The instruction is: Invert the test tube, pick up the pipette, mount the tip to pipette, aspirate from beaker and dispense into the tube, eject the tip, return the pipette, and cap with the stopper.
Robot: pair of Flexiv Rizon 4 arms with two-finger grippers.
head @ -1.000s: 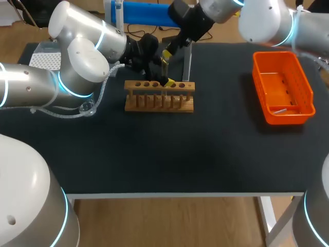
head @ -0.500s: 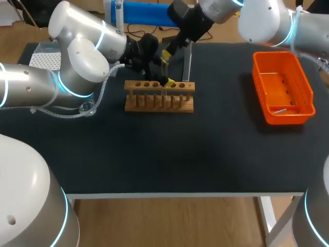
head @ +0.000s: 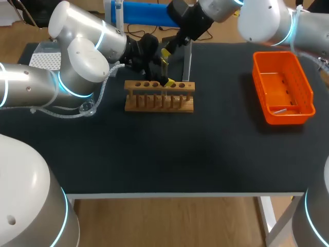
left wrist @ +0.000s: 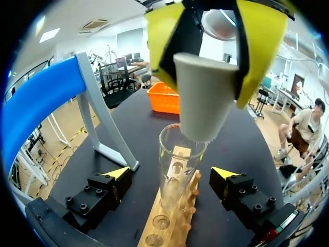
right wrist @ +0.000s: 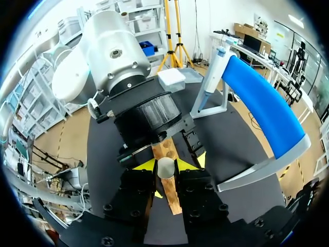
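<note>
A clear glass test tube [left wrist: 177, 159] stands upright in the wooden rack [head: 159, 102] at the back middle of the table. My left gripper [left wrist: 171, 174] is open, one yellow-tipped finger [left wrist: 117, 173] on each side of the tube without touching it. In the head view the left gripper [head: 166, 72] comes in at a downward slant from the left. My right gripper [right wrist: 166, 167] is shut on a grey stopper [right wrist: 165, 168]. It is tilted over the tube, and the stopper [left wrist: 201, 100] has its narrow end at the tube's mouth. The pipette [right wrist: 212, 69] hangs on its blue stand [right wrist: 262, 103].
An orange bin [head: 308, 92] sits at the right with a small white piece inside. A white tip box [head: 45, 59] and a small glass beaker [head: 86, 108] are at the left, beside my left arm. The blue stand [head: 144, 11] is behind the rack.
</note>
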